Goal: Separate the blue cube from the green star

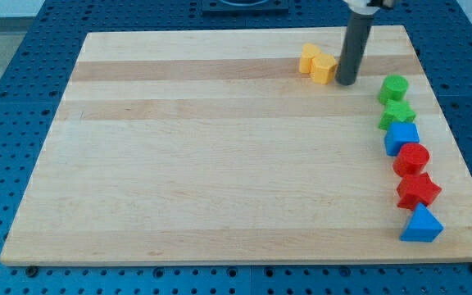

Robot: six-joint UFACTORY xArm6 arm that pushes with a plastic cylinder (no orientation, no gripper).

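Note:
The blue cube sits near the board's right edge, touching the green star just above it. My tip is at the view's top, up and to the left of both, apart from them, right next to the yellow blocks.
A green cylinder stands above the green star. Below the blue cube lie a red cylinder, a red star and a blue triangle, in a column along the wooden board's right edge.

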